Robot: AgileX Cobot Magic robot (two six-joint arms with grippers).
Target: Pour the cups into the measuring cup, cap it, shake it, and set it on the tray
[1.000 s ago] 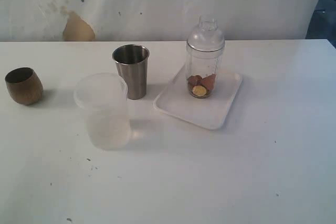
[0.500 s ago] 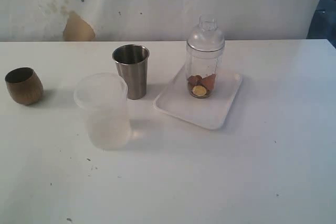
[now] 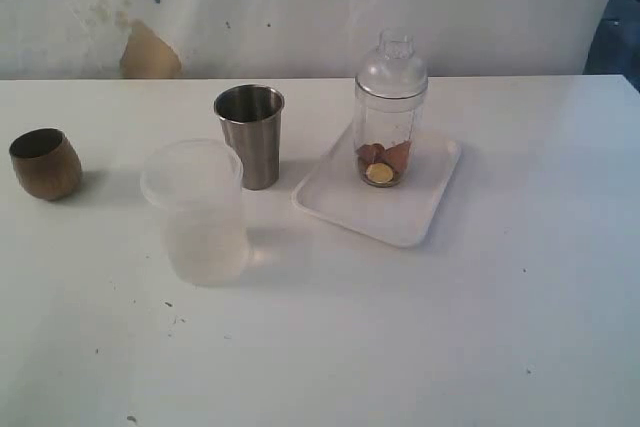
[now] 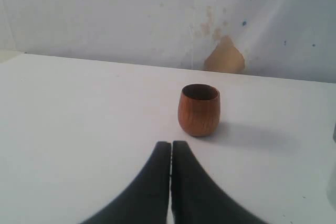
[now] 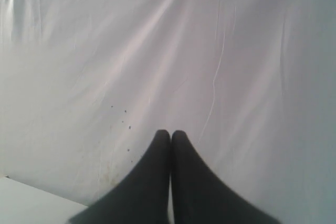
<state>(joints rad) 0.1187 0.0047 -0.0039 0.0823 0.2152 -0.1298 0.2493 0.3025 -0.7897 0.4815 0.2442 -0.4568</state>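
Observation:
The clear measuring cup [image 3: 390, 132] stands upright on the white tray [image 3: 345, 202], with a clear dome lid [image 3: 392, 65] on top and brown and yellow pieces at its bottom. The steel tumbler [image 3: 250, 135] is left of the tray. In front of it stands the frosted plastic cup [image 3: 198, 209]. The brown wood-look cup [image 3: 45, 162] sits at the far left; the left wrist view shows the brown cup [image 4: 198, 109] a short way beyond my left gripper [image 4: 171, 144], which is shut and empty. My right gripper [image 5: 170, 134] is shut, empty, facing a white wall. Neither arm shows in the exterior view.
The white table [image 3: 420, 327] runs back to a stained white wall [image 3: 300, 7] with a tan patch [image 3: 148, 52]. Small dark specks dot the table's front left [image 3: 170, 312].

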